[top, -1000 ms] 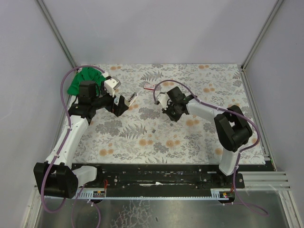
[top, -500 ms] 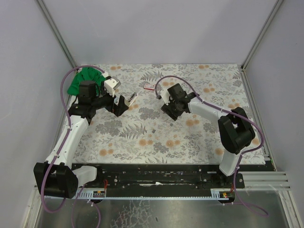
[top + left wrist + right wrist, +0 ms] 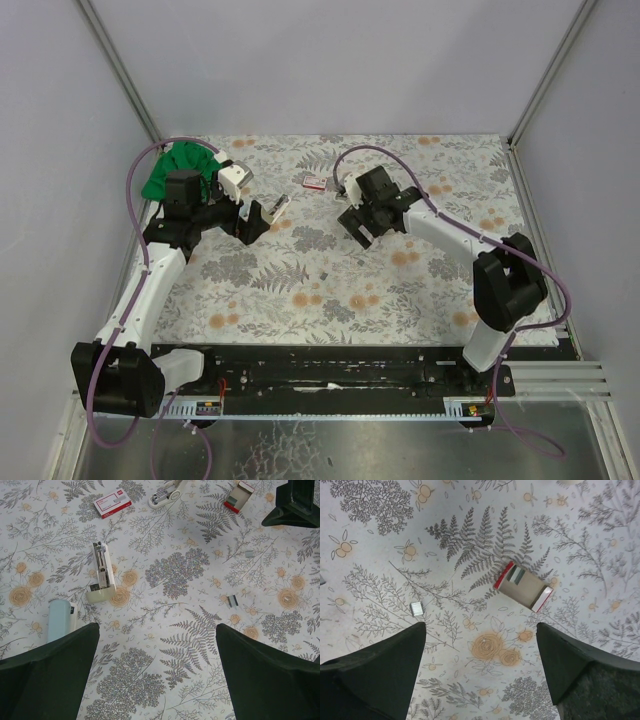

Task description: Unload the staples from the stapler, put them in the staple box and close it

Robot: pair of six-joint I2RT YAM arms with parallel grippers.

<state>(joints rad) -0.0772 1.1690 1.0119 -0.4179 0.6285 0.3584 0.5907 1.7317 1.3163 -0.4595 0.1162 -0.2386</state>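
In the left wrist view an opened cream stapler (image 3: 101,575) lies flat on the floral mat, and a second stapler (image 3: 165,492) lies at the top edge. A short strip of staples (image 3: 232,600) lies loose on the mat, with a smaller bit (image 3: 249,554) beyond it. My left gripper (image 3: 157,675) hangs open over bare mat, just left of the opened stapler. My right gripper (image 3: 480,675) is open too, with nothing between its fingers. Just ahead of it are a staples bit (image 3: 416,609) and a small open box (image 3: 525,586).
A red-and-white box (image 3: 111,503) lies near the far stapler, and a pale blue object (image 3: 60,620) sits by my left finger. A green cloth (image 3: 175,170) is bunched at the back left corner. Grey walls enclose the mat (image 3: 420,290) on three sides.
My right gripper has gone from shut to open and has shifted slightly up and to the right. The left arm has not moved.
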